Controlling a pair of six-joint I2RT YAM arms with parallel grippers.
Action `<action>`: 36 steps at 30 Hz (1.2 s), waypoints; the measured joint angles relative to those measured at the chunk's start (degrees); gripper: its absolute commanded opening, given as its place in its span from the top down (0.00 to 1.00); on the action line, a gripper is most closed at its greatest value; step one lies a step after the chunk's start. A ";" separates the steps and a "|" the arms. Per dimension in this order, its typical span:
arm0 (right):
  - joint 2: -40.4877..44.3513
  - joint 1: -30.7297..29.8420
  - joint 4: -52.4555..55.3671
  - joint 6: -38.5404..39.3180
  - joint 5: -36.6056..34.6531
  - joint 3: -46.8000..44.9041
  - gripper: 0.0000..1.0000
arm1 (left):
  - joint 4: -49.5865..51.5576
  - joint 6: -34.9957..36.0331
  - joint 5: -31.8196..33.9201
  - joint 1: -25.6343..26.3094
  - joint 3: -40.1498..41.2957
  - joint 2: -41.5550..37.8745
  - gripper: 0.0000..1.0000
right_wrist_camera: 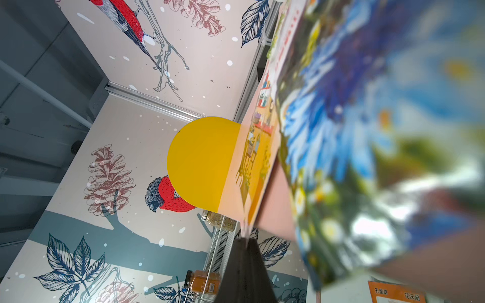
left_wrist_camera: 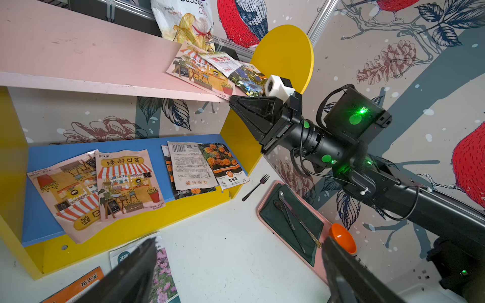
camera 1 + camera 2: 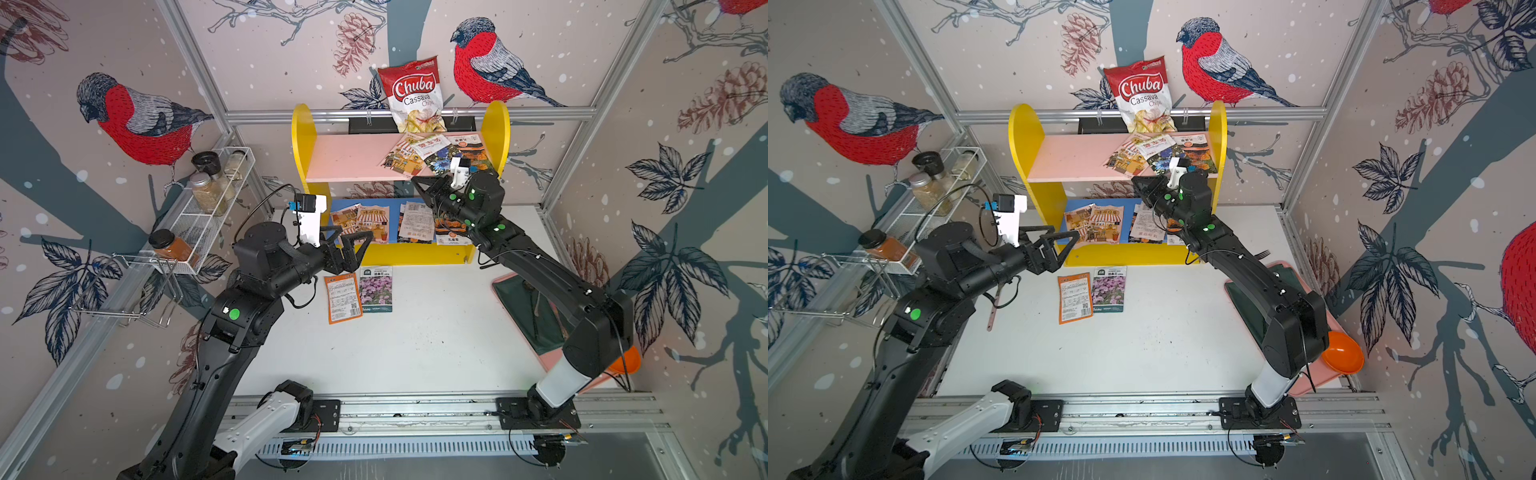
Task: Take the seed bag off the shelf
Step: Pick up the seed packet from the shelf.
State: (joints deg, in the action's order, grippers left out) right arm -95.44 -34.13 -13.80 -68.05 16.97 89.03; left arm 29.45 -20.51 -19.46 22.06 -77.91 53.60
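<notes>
Seed bag (image 2: pixel 195 74) is lying on the shelf (image 2: pixel 286 52), on its pink top board. The right claw (image 2: pixel 231 101) is pinching its overhanging front corner, jaws together. The pulling-off is not yet done. The left claw (image 3: pixel 362 253) is hanging wide apart.

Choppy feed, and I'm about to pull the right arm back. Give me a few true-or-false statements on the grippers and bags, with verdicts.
1. The right gripper is shut on a corner of the awning-print seed bag at the pink upper board's front edge. True.
2. The left gripper grips a seed bag. False: it is open and empty, in front of the shelf.
3. An orange seed bag and a purple-flower seed bag lie on the white table. True.
4. The Chuba cassava chips bag lies on the blue lower board. False: it stands upright at the back of the upper board.
</notes>
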 measured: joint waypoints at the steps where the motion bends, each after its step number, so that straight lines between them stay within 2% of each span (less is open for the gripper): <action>1: 0.20 0.02 -0.15 -0.02 -0.11 -0.26 1.00 | 0.00 0.00 0.00 0.00 0.09 -0.02 0.03; 16: 4.22 0.09 -0.39 1.49 1.44 -3.52 0.99 | -0.04 -0.09 0.00 0.00 0.50 0.42 0.03; 17: 4.52 0.09 -0.37 1.90 1.46 -3.85 0.87 | -0.07 -0.09 0.00 0.00 0.55 0.44 0.03; 18: 4.74 0.09 -0.28 1.92 1.46 -4.11 0.79 | -0.07 -0.11 0.00 0.00 0.59 0.44 0.03; 21: 5.31 0.24 -0.17 2.19 1.46 -4.76 0.66 | -0.11 -0.17 -0.02 0.00 0.61 0.44 0.03; 25: 5.49 0.46 -0.15 2.16 1.44 -4.79 0.54 | -0.11 -0.26 -0.02 0.00 0.61 0.46 0.03; 29: 5.44 0.68 -0.15 2.14 1.44 -4.74 0.47 | -0.11 -0.26 -0.02 0.00 0.61 0.44 0.03; 33: 4.76 1.16 -0.17 2.12 1.42 -4.04 0.48 | -0.11 -0.26 -0.02 0.00 0.61 0.46 0.03; 36: 3.58 1.20 -0.13 2.10 1.42 -2.73 0.52 | -0.11 -0.26 0.00 0.00 0.61 0.52 0.03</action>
State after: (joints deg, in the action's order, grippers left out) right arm -91.85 -32.93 -13.93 -65.95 18.39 86.30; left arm 29.34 -20.78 -19.46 22.06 -77.30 54.13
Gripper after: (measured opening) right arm 0.513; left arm 0.973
